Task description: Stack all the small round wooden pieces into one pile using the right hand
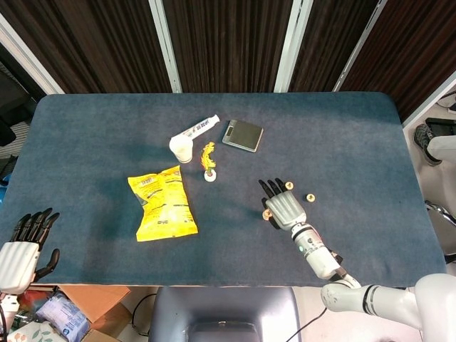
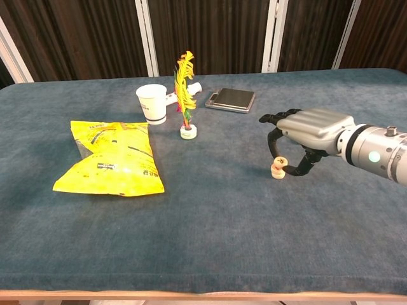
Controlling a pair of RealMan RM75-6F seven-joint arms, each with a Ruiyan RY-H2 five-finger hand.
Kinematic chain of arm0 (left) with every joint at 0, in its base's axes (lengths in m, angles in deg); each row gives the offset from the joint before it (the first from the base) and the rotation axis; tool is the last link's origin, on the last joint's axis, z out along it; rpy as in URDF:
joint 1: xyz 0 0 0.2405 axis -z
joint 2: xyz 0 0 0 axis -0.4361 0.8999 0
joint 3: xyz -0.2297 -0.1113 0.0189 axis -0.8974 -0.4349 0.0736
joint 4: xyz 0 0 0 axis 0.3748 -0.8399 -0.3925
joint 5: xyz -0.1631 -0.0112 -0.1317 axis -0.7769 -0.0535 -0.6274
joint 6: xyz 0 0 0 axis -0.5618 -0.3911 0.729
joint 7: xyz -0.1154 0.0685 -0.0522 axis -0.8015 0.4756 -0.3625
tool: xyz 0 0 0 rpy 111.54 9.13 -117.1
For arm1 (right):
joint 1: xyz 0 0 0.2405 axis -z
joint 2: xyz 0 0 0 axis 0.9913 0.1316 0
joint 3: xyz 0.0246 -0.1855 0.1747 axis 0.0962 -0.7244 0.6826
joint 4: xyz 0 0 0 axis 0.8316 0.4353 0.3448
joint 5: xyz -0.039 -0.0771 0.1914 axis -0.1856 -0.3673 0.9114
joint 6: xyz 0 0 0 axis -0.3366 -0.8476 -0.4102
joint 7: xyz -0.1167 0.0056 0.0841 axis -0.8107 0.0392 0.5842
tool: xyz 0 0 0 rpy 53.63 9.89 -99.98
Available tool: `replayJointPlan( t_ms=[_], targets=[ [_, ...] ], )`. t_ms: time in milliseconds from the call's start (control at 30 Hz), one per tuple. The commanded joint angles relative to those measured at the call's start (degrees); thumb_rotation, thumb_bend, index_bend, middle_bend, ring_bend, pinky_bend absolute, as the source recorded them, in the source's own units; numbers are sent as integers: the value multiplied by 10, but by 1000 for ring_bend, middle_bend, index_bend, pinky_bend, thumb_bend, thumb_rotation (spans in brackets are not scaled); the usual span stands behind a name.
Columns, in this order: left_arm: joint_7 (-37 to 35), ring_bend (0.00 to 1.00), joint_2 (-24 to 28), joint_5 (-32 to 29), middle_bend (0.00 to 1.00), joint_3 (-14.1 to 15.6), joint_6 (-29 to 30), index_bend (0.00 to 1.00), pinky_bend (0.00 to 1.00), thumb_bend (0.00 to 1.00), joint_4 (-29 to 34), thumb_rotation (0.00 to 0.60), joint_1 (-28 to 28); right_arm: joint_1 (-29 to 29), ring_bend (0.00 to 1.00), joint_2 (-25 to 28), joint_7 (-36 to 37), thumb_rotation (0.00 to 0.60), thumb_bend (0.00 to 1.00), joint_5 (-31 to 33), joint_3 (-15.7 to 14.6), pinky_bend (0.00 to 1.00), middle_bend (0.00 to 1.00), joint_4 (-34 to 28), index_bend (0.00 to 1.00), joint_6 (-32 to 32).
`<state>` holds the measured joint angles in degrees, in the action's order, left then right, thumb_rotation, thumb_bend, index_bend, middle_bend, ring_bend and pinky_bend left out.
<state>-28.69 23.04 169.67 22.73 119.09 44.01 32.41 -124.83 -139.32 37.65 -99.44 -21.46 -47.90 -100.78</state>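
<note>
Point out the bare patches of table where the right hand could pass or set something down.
Bare: the blue table right of the grey scale, and the near edge below the yellow snack bag. Crowded: the white paper cup, feathered shuttlecock, and the small round wooden pieces by the right hand.

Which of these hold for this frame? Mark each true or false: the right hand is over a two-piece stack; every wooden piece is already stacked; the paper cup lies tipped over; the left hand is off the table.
1. The right hand is over a two-piece stack. True; fingers curl around the upper piece.
2. Every wooden piece is stacked. False: two loose pieces lie apart on the table.
3. The paper cup lies tipped over. False: it stands upright.
4. The left hand is off the table. True.
</note>
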Motion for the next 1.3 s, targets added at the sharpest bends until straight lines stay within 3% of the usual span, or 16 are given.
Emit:
replayJointPlan(
  t_ms=[33, 233, 400, 1300],
  targets=[
    [-1, 0, 1, 0, 16, 0, 1, 0, 32, 501, 0, 600, -1, -1, 0, -1, -12, 600, 491, 9, -2, 0, 88, -1, 540, 1],
    [1, 0, 0, 2, 15, 1, 4, 0, 32, 501, 1, 600, -3, -4, 0, 7, -12, 600, 491, 30, -1, 0, 53, -14, 405, 14],
    [1, 0, 0, 2, 15, 1, 5, 0, 32, 501, 0, 600, -3, -2, 0, 22, 2, 600, 491, 27, 1, 0, 39, -31, 347, 9],
    [-7, 0, 2, 8, 16, 1, 8, 0, 32, 501, -1, 600, -4, 0, 0, 17, -58, 600, 491, 49, -33, 0, 39, -34, 466, -5]
  ],
)
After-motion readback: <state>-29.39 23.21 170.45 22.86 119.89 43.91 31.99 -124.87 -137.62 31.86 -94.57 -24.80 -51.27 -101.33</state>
